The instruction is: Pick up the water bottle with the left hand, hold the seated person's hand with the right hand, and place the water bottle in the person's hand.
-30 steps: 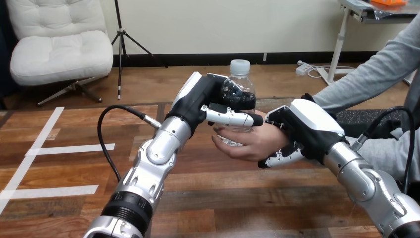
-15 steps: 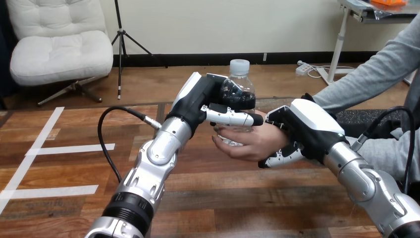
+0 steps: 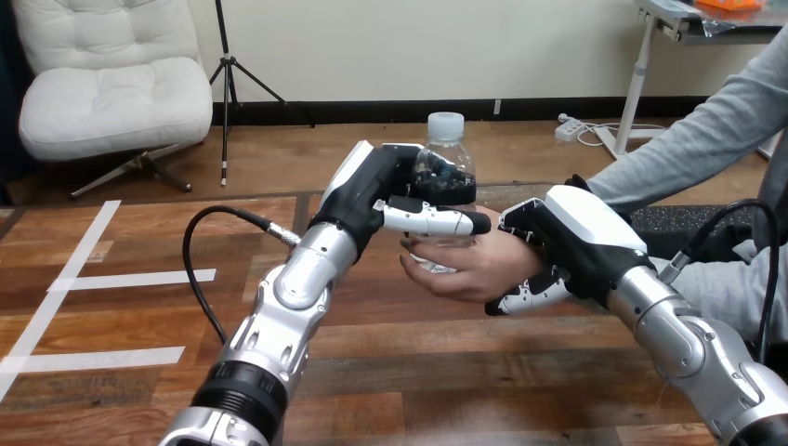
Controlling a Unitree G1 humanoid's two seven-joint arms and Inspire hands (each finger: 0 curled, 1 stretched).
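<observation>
Water bottle [image 3: 447, 149] handover: pickup and hand-hold done, release left.
Left hand [image 3: 381, 186] is wrapped round the bottle's upper body, over the table [image 3: 418, 372] near its far edge. Right hand [image 3: 581, 232] clasps the person's hand [image 3: 474, 265], fingers beneath. The person's fingers curl about the bottle's foot. The base is hidden, so contact with the palm cannot be told.

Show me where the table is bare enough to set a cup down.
Bare table lies between the left forearm and the right forearm, nearer than the person's hand, and at the left, around the white tape lines. It is crowded at the middle: the left hand grips the water bottle at the person's hand, which the right hand clasps.
</observation>
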